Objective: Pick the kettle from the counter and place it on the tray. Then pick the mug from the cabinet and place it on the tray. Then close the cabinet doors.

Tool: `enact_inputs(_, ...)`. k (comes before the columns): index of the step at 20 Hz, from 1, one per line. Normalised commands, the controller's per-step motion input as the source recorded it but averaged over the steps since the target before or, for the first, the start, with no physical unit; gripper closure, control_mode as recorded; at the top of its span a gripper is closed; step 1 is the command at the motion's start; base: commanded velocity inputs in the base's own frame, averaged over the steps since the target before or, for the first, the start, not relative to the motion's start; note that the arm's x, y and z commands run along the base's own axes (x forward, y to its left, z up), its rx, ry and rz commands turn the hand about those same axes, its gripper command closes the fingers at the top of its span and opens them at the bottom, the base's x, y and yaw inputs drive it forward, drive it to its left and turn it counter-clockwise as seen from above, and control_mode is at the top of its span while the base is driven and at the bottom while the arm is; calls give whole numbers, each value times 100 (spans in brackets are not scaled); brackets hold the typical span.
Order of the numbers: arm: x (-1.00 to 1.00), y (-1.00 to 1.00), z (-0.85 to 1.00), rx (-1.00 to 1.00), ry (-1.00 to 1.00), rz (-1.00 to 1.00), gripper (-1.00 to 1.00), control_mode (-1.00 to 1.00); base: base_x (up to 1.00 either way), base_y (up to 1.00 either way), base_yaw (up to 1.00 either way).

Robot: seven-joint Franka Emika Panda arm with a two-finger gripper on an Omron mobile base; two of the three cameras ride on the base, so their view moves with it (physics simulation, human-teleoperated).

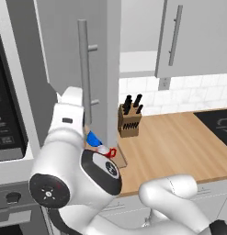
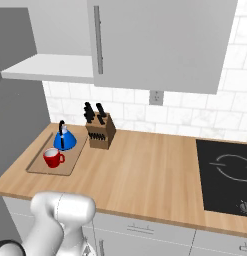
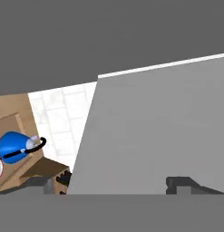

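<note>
The blue kettle and the red mug both stand on the wooden tray at the left end of the counter. Above them the cabinet shows its white shelf bare. Its left door stands swung out, and the right door lies flat against the cabinet front. My gripper is open, fingertips wide apart, right up against the grey panel of the swung-out door. The panel's edge runs between the tips. Beyond it I see the kettle below.
A wooden knife block stands just right of the tray. A black cooktop takes the counter's right end. The oven column rises at the left. My own arm fills the lower part of the left base view.
</note>
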Motion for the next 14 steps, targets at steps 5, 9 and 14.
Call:
enact_inputs(5, 41, -75, 0, 0, 0, -28, -100, -100, 0, 0, 0)
enact_inputs(9, 44, -75, 0, 0, 0, -27, -100, -100, 0, 0, 0)
enact_inputs(14, 50, -74, -2, 0, 0, -23, -100, -100, 0, 0, 0)
